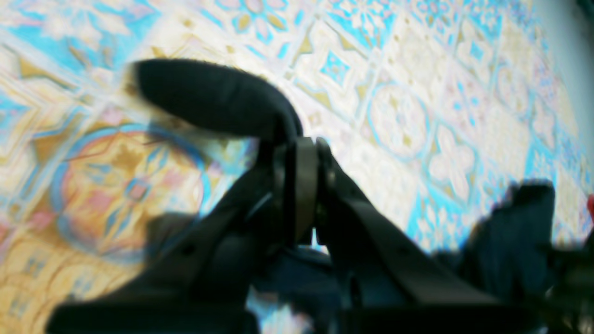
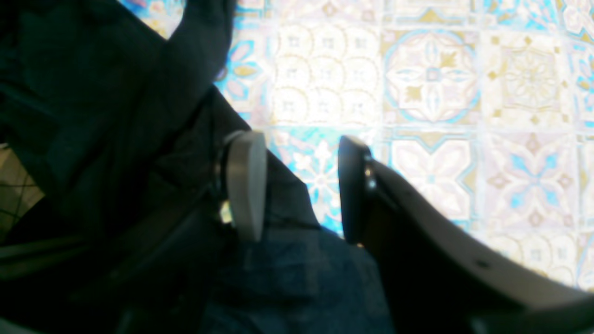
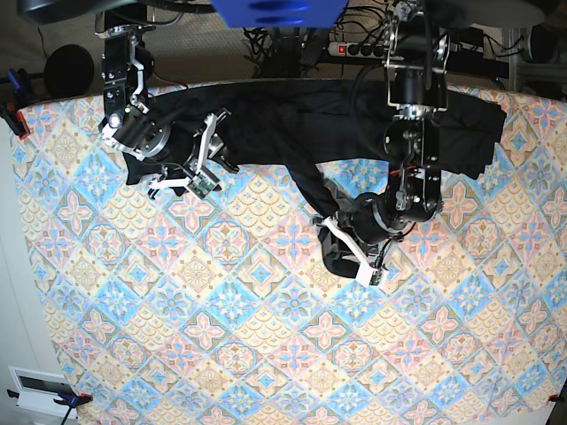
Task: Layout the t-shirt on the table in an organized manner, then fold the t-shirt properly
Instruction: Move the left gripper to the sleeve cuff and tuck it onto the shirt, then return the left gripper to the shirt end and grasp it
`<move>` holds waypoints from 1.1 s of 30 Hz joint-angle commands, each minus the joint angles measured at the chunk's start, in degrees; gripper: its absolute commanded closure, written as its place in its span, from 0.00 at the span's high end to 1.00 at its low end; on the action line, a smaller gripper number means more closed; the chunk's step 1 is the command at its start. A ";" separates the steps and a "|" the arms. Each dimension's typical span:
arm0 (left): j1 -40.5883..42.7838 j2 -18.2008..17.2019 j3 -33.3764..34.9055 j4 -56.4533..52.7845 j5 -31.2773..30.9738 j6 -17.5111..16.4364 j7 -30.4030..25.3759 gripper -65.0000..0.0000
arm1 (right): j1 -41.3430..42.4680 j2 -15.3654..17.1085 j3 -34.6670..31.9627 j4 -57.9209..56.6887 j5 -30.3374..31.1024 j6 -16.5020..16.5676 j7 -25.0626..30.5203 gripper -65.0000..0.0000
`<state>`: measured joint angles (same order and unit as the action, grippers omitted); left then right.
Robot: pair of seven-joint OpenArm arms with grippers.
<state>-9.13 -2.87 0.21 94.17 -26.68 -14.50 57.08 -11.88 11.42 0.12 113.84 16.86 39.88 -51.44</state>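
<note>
Pinching a fold of the t-shirt (image 3: 330,232) near the middle of the surface (image 3: 266,354), the left tool (image 3: 350,252) was clamped shut. Up at 10 o'clock, the right tool (image 3: 199,164) hung open over the shirt's far-edge bulk, gripping nothing.

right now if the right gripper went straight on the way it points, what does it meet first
Likely the table: past the open right gripper only patterned cloth shows, with the t-shirt off to one side. Depth is unclear.
</note>
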 commanded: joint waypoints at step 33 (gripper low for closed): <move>41.96 -26.44 -49.83 22.09 -42.29 -0.31 17.07 0.00 | 0.49 0.23 -3.59 -0.30 0.68 0.12 2.69 0.37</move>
<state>32.56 -27.97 -49.01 115.77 -68.36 -14.76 75.02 -11.88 11.42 -3.77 112.53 16.71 39.94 -50.02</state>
